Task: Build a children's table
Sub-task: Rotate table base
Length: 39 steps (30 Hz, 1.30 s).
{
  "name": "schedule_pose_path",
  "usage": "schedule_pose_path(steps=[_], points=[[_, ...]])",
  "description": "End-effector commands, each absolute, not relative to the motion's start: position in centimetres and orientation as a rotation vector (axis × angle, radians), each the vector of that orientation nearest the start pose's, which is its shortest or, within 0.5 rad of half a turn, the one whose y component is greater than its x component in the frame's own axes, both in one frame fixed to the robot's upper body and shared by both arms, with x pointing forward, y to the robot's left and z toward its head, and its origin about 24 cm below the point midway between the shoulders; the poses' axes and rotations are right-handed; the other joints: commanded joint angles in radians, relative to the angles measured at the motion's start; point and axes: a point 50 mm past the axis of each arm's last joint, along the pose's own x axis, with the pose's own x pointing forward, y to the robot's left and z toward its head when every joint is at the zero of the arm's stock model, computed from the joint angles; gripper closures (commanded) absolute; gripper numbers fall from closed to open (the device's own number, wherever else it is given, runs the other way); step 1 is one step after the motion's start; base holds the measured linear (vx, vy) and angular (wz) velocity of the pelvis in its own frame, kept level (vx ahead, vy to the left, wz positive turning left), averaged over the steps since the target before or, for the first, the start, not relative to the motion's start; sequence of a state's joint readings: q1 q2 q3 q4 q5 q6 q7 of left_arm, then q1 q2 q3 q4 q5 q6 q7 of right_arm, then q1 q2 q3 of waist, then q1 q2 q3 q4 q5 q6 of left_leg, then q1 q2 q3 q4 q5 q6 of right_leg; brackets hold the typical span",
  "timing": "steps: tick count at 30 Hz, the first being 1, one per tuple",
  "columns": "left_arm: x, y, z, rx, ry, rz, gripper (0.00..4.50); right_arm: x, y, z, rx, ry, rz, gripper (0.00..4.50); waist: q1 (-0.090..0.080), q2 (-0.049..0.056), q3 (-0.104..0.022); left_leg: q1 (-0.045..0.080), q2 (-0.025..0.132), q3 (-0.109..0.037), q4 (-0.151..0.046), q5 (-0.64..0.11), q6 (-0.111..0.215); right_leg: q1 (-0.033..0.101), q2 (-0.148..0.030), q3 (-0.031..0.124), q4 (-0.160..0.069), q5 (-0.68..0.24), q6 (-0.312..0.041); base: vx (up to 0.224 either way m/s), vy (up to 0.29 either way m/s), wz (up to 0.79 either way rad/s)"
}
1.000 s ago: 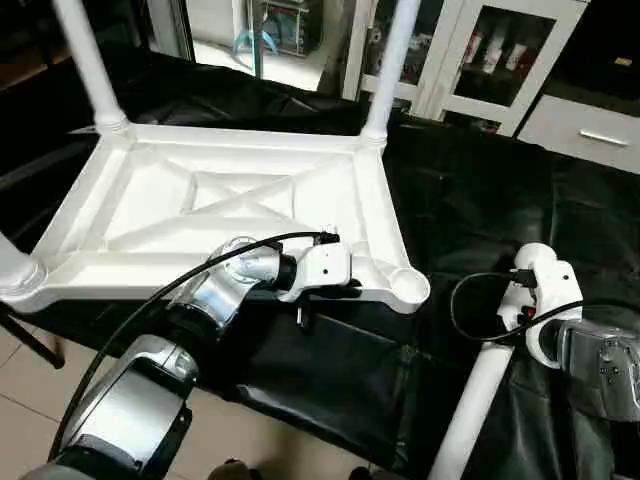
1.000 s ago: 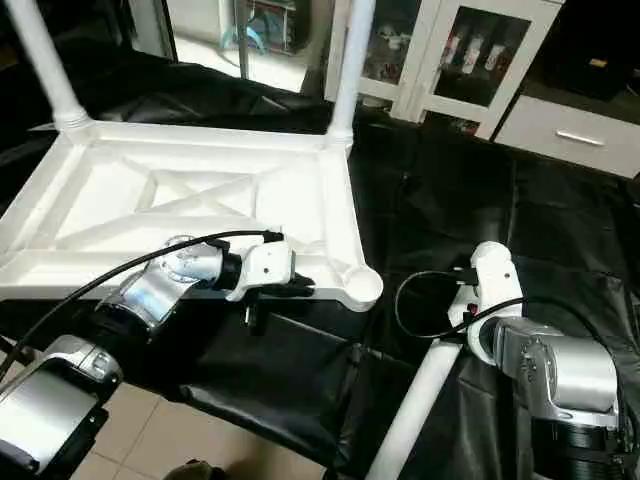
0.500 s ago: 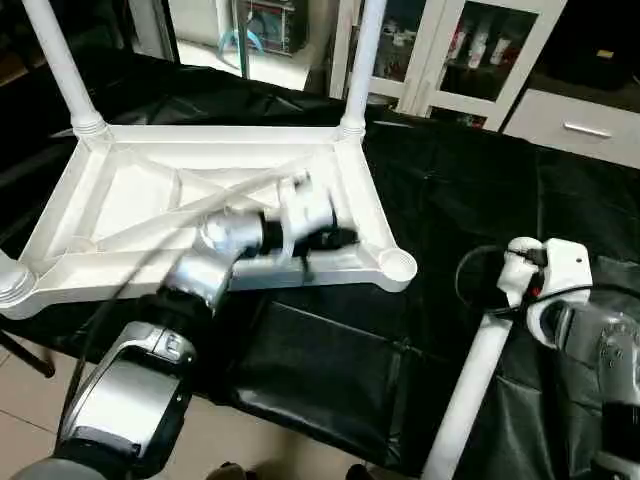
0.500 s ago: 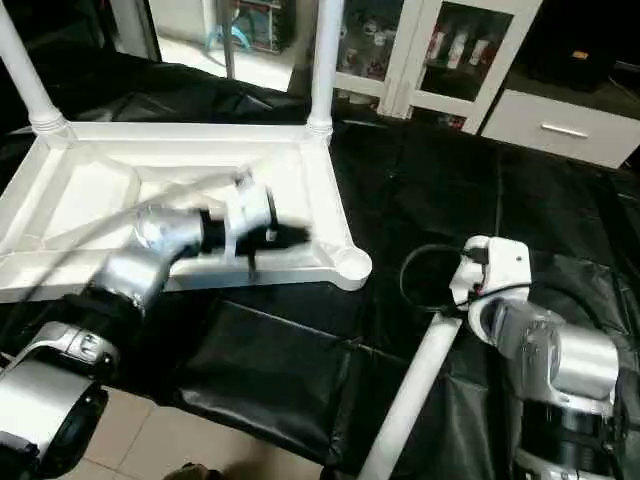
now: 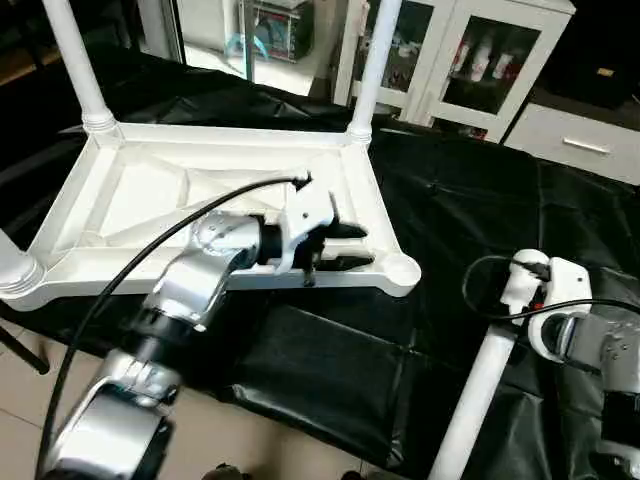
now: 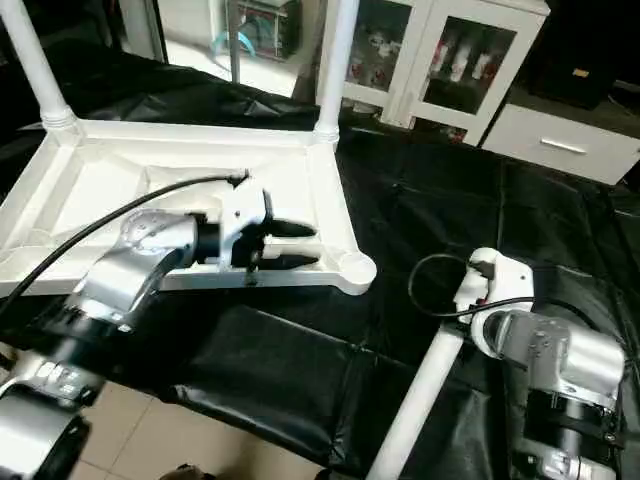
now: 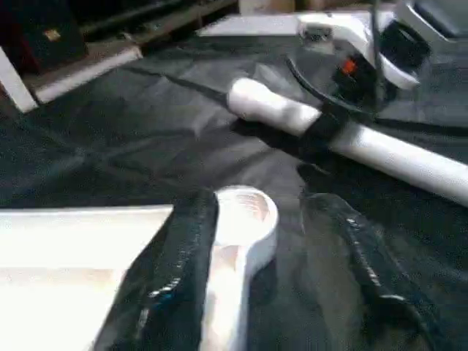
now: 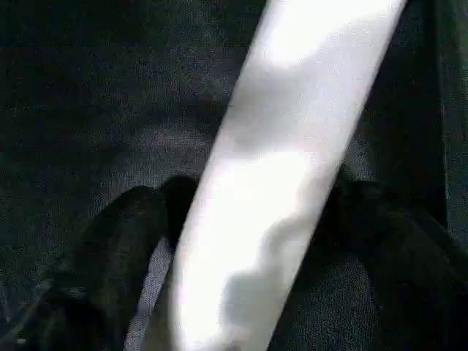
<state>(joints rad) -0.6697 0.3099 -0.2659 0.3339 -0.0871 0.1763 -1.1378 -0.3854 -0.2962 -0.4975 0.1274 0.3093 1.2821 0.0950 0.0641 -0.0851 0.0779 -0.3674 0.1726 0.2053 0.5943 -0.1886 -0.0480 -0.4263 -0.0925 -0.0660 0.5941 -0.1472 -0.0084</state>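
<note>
**Fourth leg waits for its socket**

Our left end effector (image 5: 345,247) stands partly open and empty, its fingers (image 7: 175,270) straddling the tabletop's (image 5: 140,200) near rim beside the empty corner socket (image 5: 402,269). Our right end effector (image 5: 525,300) is spread wide astride the loose leg (image 5: 475,400), fingers either side; whether it grips, we cannot tell. The tabletop lies underside-up on the black-draped bench (image 5: 470,200), two fitted legs (image 5: 375,60) rising at its far corners. Next, we judge, the leg must be lifted and stood in that socket.

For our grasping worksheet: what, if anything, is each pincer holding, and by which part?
Left pincer: open over the tabletop rim, holding nothing. Right pincer straddles the loose leg near its end; actual grip cannot be told.
</note>
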Motion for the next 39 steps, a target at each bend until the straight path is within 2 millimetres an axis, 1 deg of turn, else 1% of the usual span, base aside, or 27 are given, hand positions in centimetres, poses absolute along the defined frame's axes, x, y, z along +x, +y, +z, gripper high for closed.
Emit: schedule_pose_path(steps=[1, 2, 3, 5, 7, 8, 9, 10, 11, 12, 14, 15, 16, 18, 19, 22, 23, 25, 26, 27, 29, 31, 32, 34, 36, 38, 39], points=[[31.6, 8.1, 12.3, 0.397, 0.132, -1.441, 2.23, 26.2, -26.4, 3.0, 0.491, 0.944, -0.175, 0.70, -0.003, 0.003, -0.063, 0.022, 0.055, -0.026, -0.078, -0.213, -0.034, 0.042, -0.062, 0.047, -0.072, -0.344, -0.149, 0.000, 0.000, 0.00], [31.2, 8.2, 12.3, 0.394, 0.145, -1.456, 2.23, 26.3, -26.4, 3.0, 0.527, 0.934, -0.175, 0.79, -0.004, 0.005, -0.064, 0.026, 0.055, -0.027, -0.077, -0.223, -0.044, 0.041, -0.063, 0.047, -0.073, -0.356, -0.144, 0.000, 0.000, 0.00], [31.1, 8.2, 12.2, 0.392, 0.151, -1.460, 2.23, 26.4, -26.4, 3.1, 0.543, 0.928, -0.176, 0.86, -0.004, -0.001, -0.062, 0.024, 0.055, -0.027, -0.078, -0.225, -0.044, 0.041, -0.063, 0.046, -0.074, -0.368, -0.139, 0.000, 0.000, 0.00], [30.8, 8.1, 12.4, 0.371, 0.141, -1.454, 2.23, 26.6, -26.5, 3.2, 0.579, 0.908, -0.186, 0.93, -0.005, 0.001, -0.063, 0.023, 0.054, -0.029, -0.078, -0.232, -0.049, 0.041, -0.064, 0.045, -0.076, -0.378, -0.136, 0.000, 0.000, 0.00], [30.8, 8.0, 12.6, 0.350, 0.135, -1.430, 2.23, 26.9, -26.6, 3.5, 0.664, 0.881, -0.195, 1.14, -0.006, 0.000, -0.063, 0.022, 0.053, -0.029, -0.078, -0.231, -0.050, 0.041, -0.063, 0.043, -0.077, -0.376, -0.129, 0.000, 0.000, 0.00], [30.8, 8.0, 12.6, 0.350, 0.135, -1.430, 2.23, 26.9, -26.6, 3.5, 0.664, 0.881, -0.195, 1.24, -0.008, -0.001, -0.063, 0.022, 0.053, -0.029, -0.078, -0.231, -0.050, 0.040, -0.063, 0.044, -0.076, -0.375, -0.127, 0.000, 0.000, 0.00], [30.8, 8.0, 12.7, 0.351, 0.136, -1.421, 2.23, 27.0, -26.7, 3.6, 0.653, 0.873, -0.203, 1.31, -0.007, 0.002, -0.064, 0.021, 0.052, -0.030, -0.078, -0.227, -0.052, 0.042, -0.062, 0.044, -0.076, -0.372, -0.123, 0.000, 0.000, 0.00], [30.8, 8.0, 12.7, 0.352, 0.137, -1.419, 2.23, 27.0, -26.8, 3.7, 0.653, 0.870, -0.206, 1.36, -0.008, 0.001, -0.065, 0.021, 0.053, -0.030, -0.079, -0.223, -0.053, 0.042, -0.061, 0.044, -0.075, -0.366, -0.122, 0.000, 0.000, 0.00], [30.7, 8.0, 12.7, 0.354, 0.139, -1.417, 2.23, 27.1, -26.9, 3.8, 0.649, 0.867, -0.210, 1.58, -0.009, 0.001, -0.065, 0.020, 0.052, -0.029, -0.079, -0.215, -0.051, 0.043, -0.060, 0.044, -0.074, -0.357, -0.121, 0.000, 0.000, 0.00], [30.6, 8.0, 12.8, 0.356, 0.142, -1.416, 2.23, 27.1, -27.0, 3.9, 0.646, 0.865, -0.214, 1.66, -0.009, 0.001, -0.066, 0.020, 0.052, -0.029, -0.078, -0.212, -0.051, 0.044, -0.061, 0.044, -0.074, -0.351, -0.123, 0.000, 0.000, 0.00], [30.5, 8.0, 12.9, 0.358, 0.144, -1.415, 2.23, 27.1, -27.1, 3.9, 0.654, 0.865, -0.220, 1.66, -0.009, 0.002, -0.066, 0.021, 0.052, -0.028, -0.078, -0.202, -0.050, 0.043, -0.059, 0.044, -0.072, -0.336, -0.128, 0.000, 0.000, 0.00], [30.4, 7.8, 13.0, 0.355, 0.144, -1.417, 2.23, 27.1, -27.3, 4.0, 0.663, 0.865, -0.224, 1.84, -0.009, 0.004, -0.066, 0.021, 0.052, -0.028, -0.078, -0.200, -0.052, 0.043, -0.059, 0.044, -0.071, -0.329, -0.131, 0.000, 0.000, 0.00], [30.4, 7.8, 13.0, 0.355, 0.144, -1.417, 2.23, 27.1, -27.3, 4.0, 0.663, 0.865, -0.224, 1.84, -0.009, 0.004, -0.066, 0.022, 0.052, -0.027, -0.078, -0.202, -0.052, 0.043, -0.058, 0.044, -0.071, -0.327, -0.132, 0.000, 0.000, 0.00], [30.2, 7.6, 13.0, 0.351, 0.147, -1.422, 2.23, 26.9, -27.4, 4.0, 0.666, 0.877, -0.204, 2.12, -0.009, 0.003, -0.065, 0.021, 0.051, -0.027, -0.078, -0.210, -0.051, 0.044, -0.057, 0.044, -0.073, -0.335, -0.131, 0.000, 0.000, 0.00], [30.1, 7.5, 12.8, 0.351, 0.149, -1.425, 2.23, 26.8, -27.3, 3.9, 0.667, 0.885, -0.197, 2.15, -0.009, 0.000, -0.064, 0.021, 0.051, -0.027, -0.078, -0.218, -0.048, 0.044, -0.058, 0.044, -0.075, -0.349, -0.126, 0.000, 0.000, 0.00], [30.0, 7.3, 12.8, 0.348, 0.151, -1.430, 2.23, 26.7, -27.3, 3.9, 0.674, 0.884, -0.200, 2.43, -0.009, 0.001, -0.064, 0.020, 0.051, -0.028, -0.078, -0.218, -0.048, 0.043, -0.059, 0.044, -0.077, -0.371, -0.117, 0.000, 0.000, 0.00], [30.0, 7.2, 12.8, 0.344, 0.149, -1.432, 2.23, 26.7, -27.4, 3.9, 0.680, 0.881, -0.203, 2.51, -0.009, -0.002, -0.064, 0.020, 0.052, -0.028, -0.078, -0.217, -0.048, 0.042, -0.059, 0.043, -0.077, -0.377, -0.113, 0.000, 0.000, 0.00], [29.8, 7.0, 12.8, 0.335, 0.145, -1.436, 2.23, 26.9, -27.5, 4.0, 0.693, 0.865, -0.207, 2.56, -0.009, 0.000, -0.064, 0.021, 0.052, -0.028, -0.078, -0.217, -0.051, 0.040, -0.059, 0.044, -0.078, -0.375, -0.112, 0.000, 0.000, 0.00], [29.7, 6.9, 12.8, 0.333, 0.143, -1.437, 2.23, 27.0, -27.7, 4.2, 0.699, 0.852, -0.209, 2.64, -0.011, -0.003, -0.064, 0.021, 0.053, -0.028, -0.077, -0.218, -0.051, 0.041, -0.060, 0.044, -0.077, -0.371, -0.114, 0.000, 0.000, 0.00], [29.7, 6.8, 12.9, 0.330, 0.139, -1.434, 2.23, 27.2, -28.0, 4.7, 0.708, 0.824, -0.209, 2.67, -0.011, -0.003, -0.064, 0.020, 0.052, -0.028, -0.077, -0.216, -0.048, 0.041, -0.060, 0.043, -0.077, -0.371, -0.115, 0.000, 0.000, 0.00], [29.7, 6.8, 12.9, 0.328, 0.137, -1.433, 2.23, 27.3, -28.2, 4.9, 0.711, 0.811, -0.210, 2.68, -0.010, -0.004, -0.063, 0.019, 0.051, -0.027, -0.076, -0.218, -0.045, 0.041, -0.059, 0.043, -0.079, -0.378, -0.113, 0.000, 0.000, 0.00], [29.7, 6.8, 13.1, 0.312, 0.126, -1.426, 2.23, 27.8, -28.8, 6.2, 0.749, 0.738, -0.190, 2.69, -0.011, -0.003, -0.063, 0.019, 0.049, -0.027, -0.076, -0.217, -0.042, 0.041, -0.058, 0.043, -0.079, -0.387, -0.107, 0.000, 0.000, 0.00], [29.8, 6.8, 13.1, 0.307, 0.123, -1.424, 2.23, 27.9, -29.0, 6.6, 0.766, 0.720, -0.183, 2.70, -0.011, -0.005, -0.066, 0.018, 0.049, -0.027, -0.074, -0.205, -0.038, 0.044, -0.058, 0.043, -0.077, -0.374, -0.107, 0.000, 0.000, 0.00], [29.8, 6.7, 13.2, 0.293, 0.117, -1.420, 2.23, 28.3, -29.4, 7.5, 0.803, 0.664, -0.158, 2.70, -0.011, -0.003, -0.065, 0.015, 0.049, -0.025, -0.074, -0.191, -0.033, 0.044, -0.055, 0.043, -0.074, -0.350, -0.112, 0.000, 0.000, 0.00], [30.0, 6.6, 13.3, 0.281, 0.112, -1.407, 2.23, 28.6, -29.6, 8.6, 0.865, 0.613, -0.118, 2.70, -0.012, -0.004, -0.066, 0.015, 0.048, -0.023, -0.072, -0.172, -0.025, 0.045, -0.054, 0.044, -0.071, -0.324, -0.119, 0.000, 0.000, 0.00], [30.4, 6.6, 13.4, 0.256, 0.111, -1.364, 2.23, 28.9, -29.6, 10.1, 0.886, 0.558, -0.058, 2.70, -0.010, -0.004, -0.070, 0.013, 0.047, -0.021, -0.068, -0.133, -0.008, 0.049, -0.050, 0.043, -0.061, -0.256, -0.143, 0.000, 0.000, 0.00], [30.7, 6.5, 13.5, 0.248, 0.106, -1.333, 2.23, 29.1, -29.6, 10.8, 0.900, 0.527, -0.029, 2.70, -0.010, 0.000, -0.072, 0.012, 0.047, -0.020, -0.066, -0.116, 0.003, 0.051, -0.049, 0.044, -0.058, -0.218, -0.158, 0.000, 0.000, 0.00]])
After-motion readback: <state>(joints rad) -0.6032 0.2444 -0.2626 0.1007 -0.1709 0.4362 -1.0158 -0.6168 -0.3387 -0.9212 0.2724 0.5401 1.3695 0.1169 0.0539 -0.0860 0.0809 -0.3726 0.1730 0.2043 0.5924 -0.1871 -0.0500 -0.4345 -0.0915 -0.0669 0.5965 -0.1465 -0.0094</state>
